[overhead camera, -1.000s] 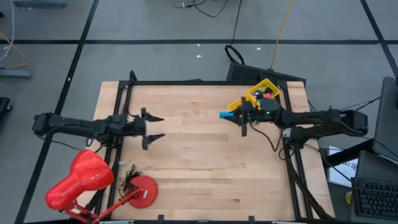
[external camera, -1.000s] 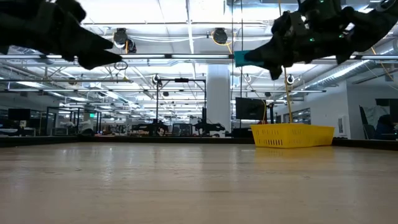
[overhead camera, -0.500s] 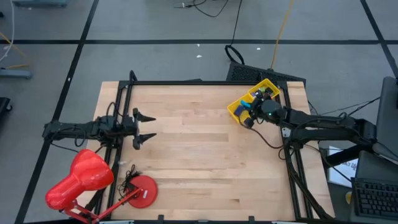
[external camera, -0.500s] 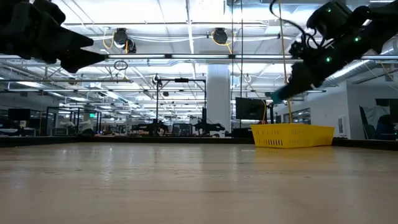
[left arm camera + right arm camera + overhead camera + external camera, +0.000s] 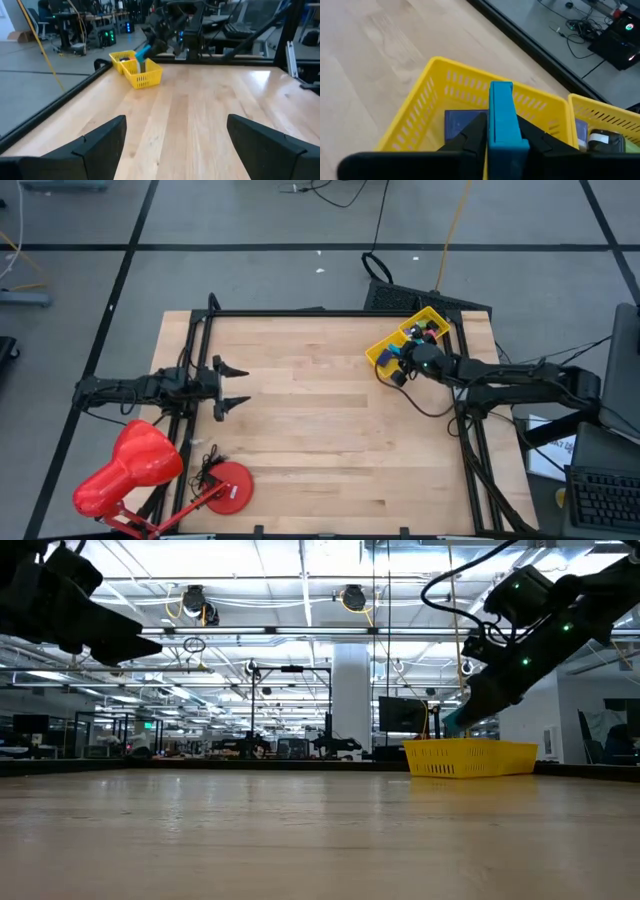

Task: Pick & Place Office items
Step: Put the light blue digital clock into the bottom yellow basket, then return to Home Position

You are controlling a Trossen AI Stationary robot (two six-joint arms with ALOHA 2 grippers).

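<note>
My right gripper [image 5: 398, 366] hangs over the near end of the yellow tray [image 5: 383, 346] at the table's far right, shut on a blue flat bar [image 5: 500, 102], one of the office items. A dark blue piece [image 5: 461, 123] lies on the tray's floor below it. More small pieces [image 5: 600, 138] lie in the tray's farther part. From the left wrist view the bar [image 5: 143, 52] shows above the tray [image 5: 142, 76]. My left gripper [image 5: 234, 386] waits open by the table's left edge, with nothing between its fingers. My right gripper pinches the blue bar's rear end [image 5: 501, 136] between its two fingers [image 5: 470, 135], one on each long side. The fingers slant down from the table's right and lie along the bar. The bar juts forward past the fingertips, clear above the tray's floor.
A big red desk lamp [image 5: 130, 470] with its round base [image 5: 229, 485] takes the near left corner. Black frame rails [image 5: 300, 313] run along the table's far, left and right edges. Bare wood [image 5: 330, 430] stretches between the two arms.
My right gripper has gone down and toward the yellow tray, tipping from pointing at the table's left to slanting down over the tray. The blue bar has swung with it and now hangs just above the tray. My left gripper has drawn back toward the table's left edge, staying open.
</note>
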